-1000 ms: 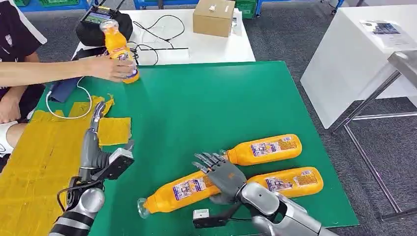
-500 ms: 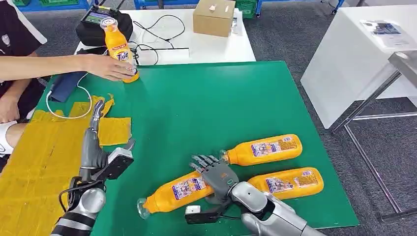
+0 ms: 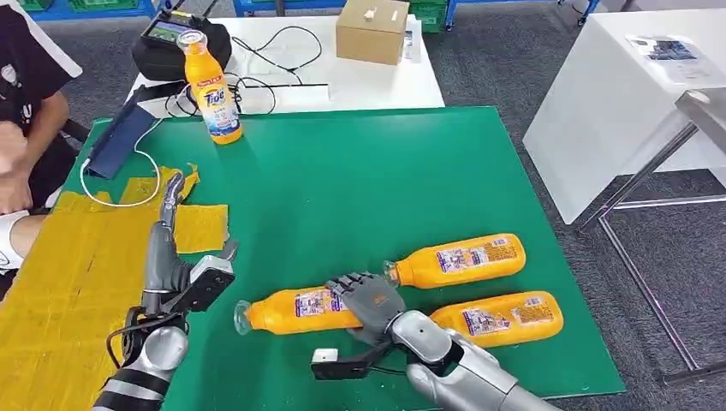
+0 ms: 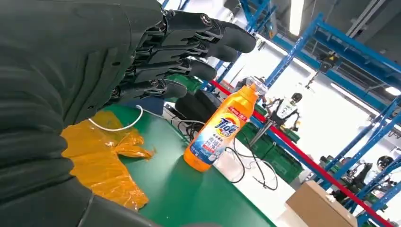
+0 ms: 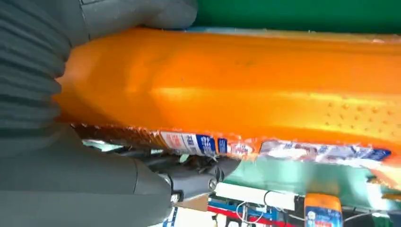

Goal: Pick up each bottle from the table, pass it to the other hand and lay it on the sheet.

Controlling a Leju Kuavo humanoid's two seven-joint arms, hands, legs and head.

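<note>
- The right hand (image 3: 370, 300) now wraps around the near bottle (image 3: 295, 310); a moment ago it only lay on top of it.
- That bottle has turned. It now lies flat across the mat, with its cap pointing to 9 o'clock.
- In the right wrist view the thumb and fingers (image 5: 198, 175) close on both sides of the bottle, so the hold looks firm. I think the lift can come next.
- The person's arm has gone back from the standing bottle (image 3: 212, 90), which now stands alone at 11 o'clock on the mat.
- The left hand (image 3: 171, 248) holds nothing. Its fingers are straight and apart, and it hovers at 8 o'clock by the sheet (image 3: 77, 282).
- Two more bottles lie at 4 o'clock: the far one (image 3: 458, 259) and the side one (image 3: 505, 317), right behind the right hand.
- The bottles are smooth, shiny orange plastic, long and round, with paper labels. They may roll or slip.
- The mat (image 3: 360, 180) is flat, green and dull. The sheet is yellow, thin and wrinkly, with torn edges.
</note>
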